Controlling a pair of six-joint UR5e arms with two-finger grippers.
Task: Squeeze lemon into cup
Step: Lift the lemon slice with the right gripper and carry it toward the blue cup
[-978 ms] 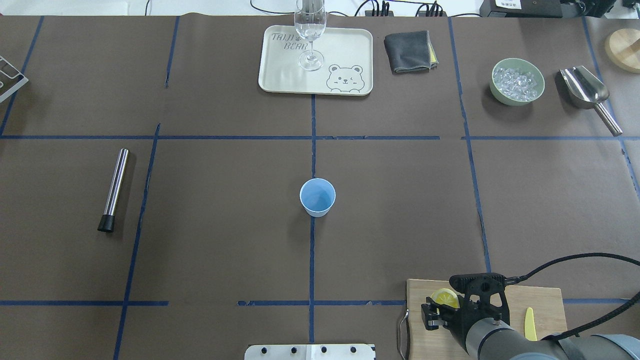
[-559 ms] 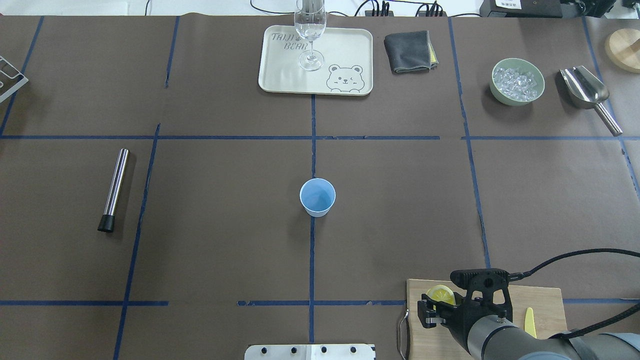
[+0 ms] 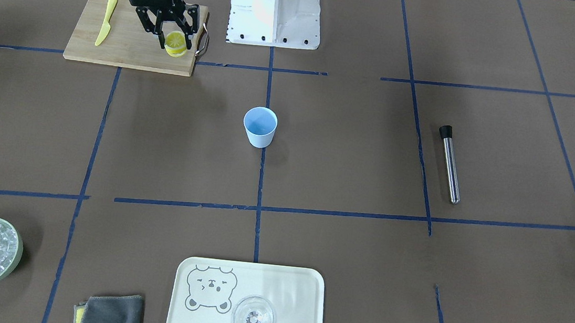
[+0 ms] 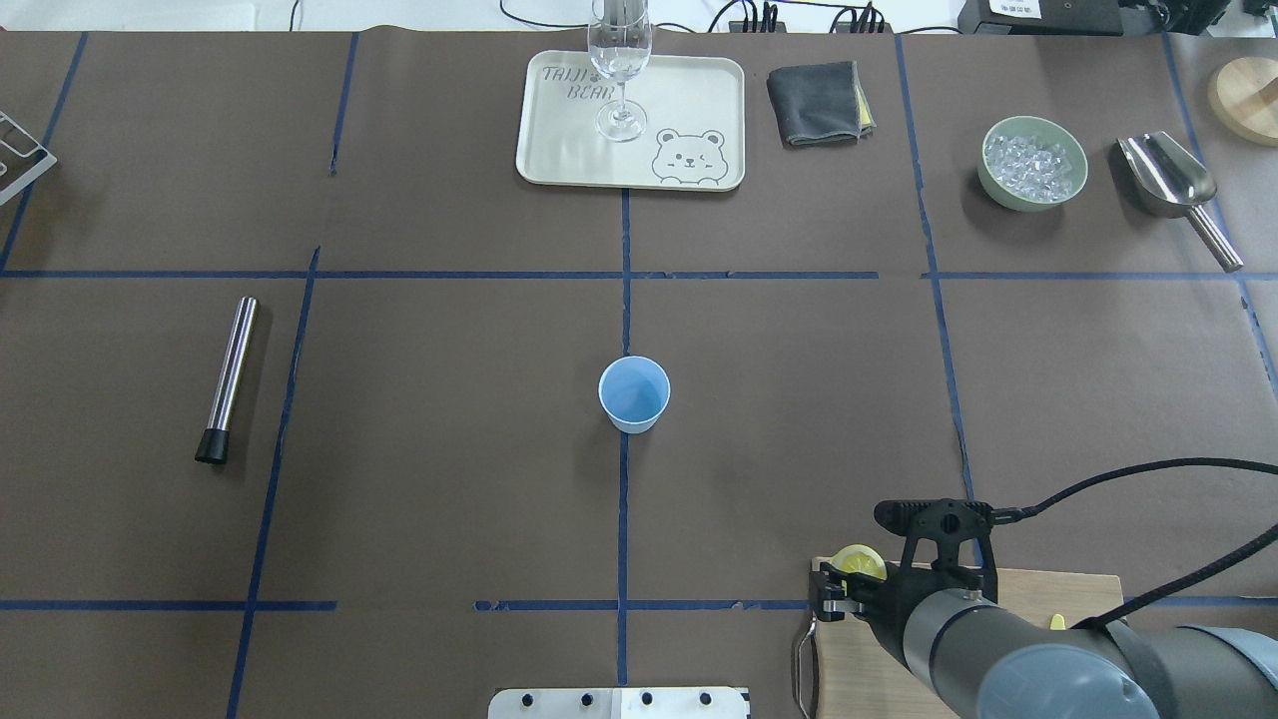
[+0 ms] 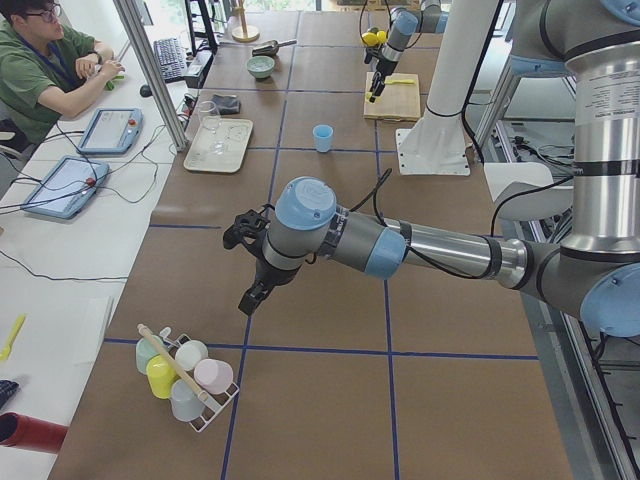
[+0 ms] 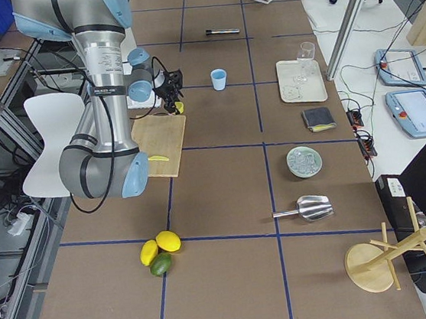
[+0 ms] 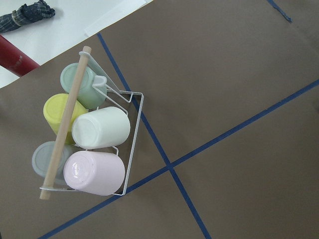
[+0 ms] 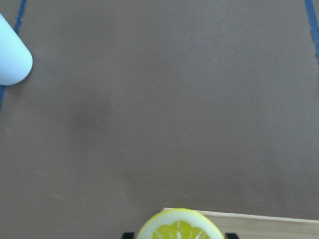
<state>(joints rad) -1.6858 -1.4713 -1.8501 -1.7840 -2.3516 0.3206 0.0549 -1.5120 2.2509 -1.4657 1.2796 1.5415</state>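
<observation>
The lemon (image 3: pixel 176 42) is a yellow half with its pale cut face outward, and my right gripper (image 3: pixel 175 45) is shut on it. It hangs over the corner of the wooden cutting board (image 3: pixel 119 45) nearest the cup. In the right wrist view the lemon (image 8: pixel 179 227) fills the bottom edge. The light-blue cup (image 4: pixel 634 393) stands upright at the table's middle, well ahead and to the left of the lemon (image 4: pixel 861 561). My left gripper (image 5: pixel 250 296) hovers far off near a mug rack; I cannot tell whether it is open or shut.
A yellow plastic knife (image 3: pixel 105 20) lies on the board. A metal cylinder (image 4: pixel 228 379) lies at the left. At the far side are a tray (image 4: pixel 689 90) with a wine glass (image 4: pixel 619 60), a grey cloth (image 4: pixel 817 102), an ice bowl (image 4: pixel 1032 163) and a scoop (image 4: pixel 1168 180).
My right gripper has lifted the lemon a little and moved it slightly forward and to the left, still over the board's far left corner. The cup has not moved.
</observation>
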